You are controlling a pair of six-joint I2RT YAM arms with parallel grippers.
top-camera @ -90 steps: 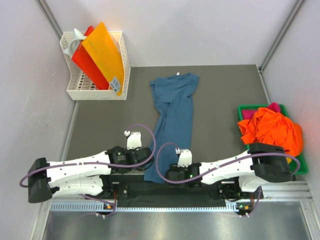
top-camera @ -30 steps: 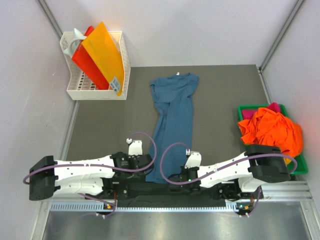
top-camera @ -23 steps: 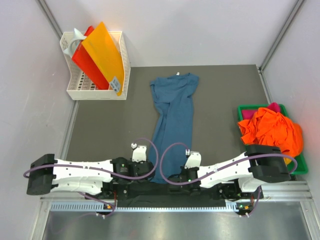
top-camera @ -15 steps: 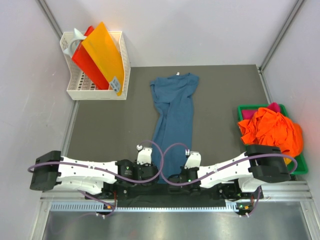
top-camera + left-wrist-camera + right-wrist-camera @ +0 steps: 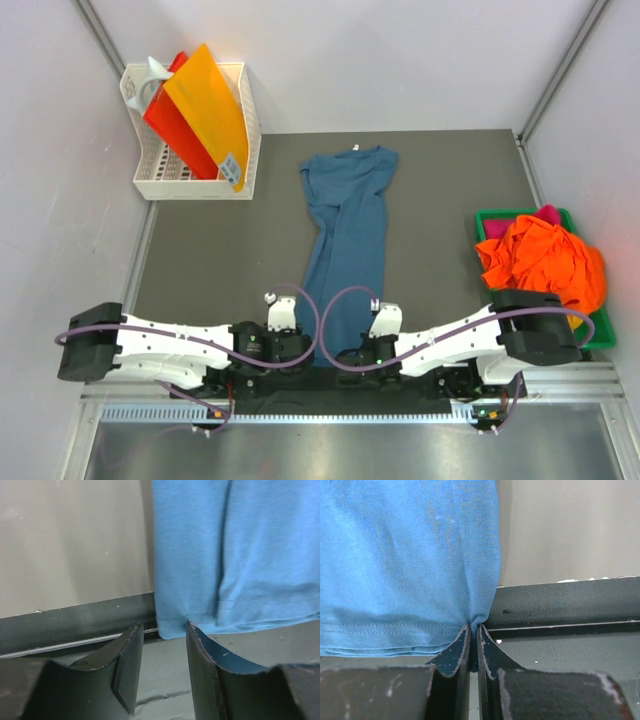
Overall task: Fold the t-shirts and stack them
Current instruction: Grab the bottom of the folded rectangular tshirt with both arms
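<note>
A teal-blue t-shirt lies folded into a long strip, running from the far middle of the mat to the near edge. My right gripper is shut on the hem's right corner of this t-shirt, with the cloth puckered between the pads. My left gripper stands open just short of the hem's left corner, with nothing between its fingers. The shirt fills the upper right of the left wrist view. In the top view both grippers, left and right, sit low at the hem. Orange t-shirts and a magenta one are heaped in the green tray.
A white basket with orange and red folders stands at the far left. A black rail runs along the mat's near edge, right under the hem and both grippers. The green tray sits at the right edge of the mat.
My left arm has slid right along the near edge to the shirt's left hem corner, and its jaws have widened. The right gripper has closed on the hem.
</note>
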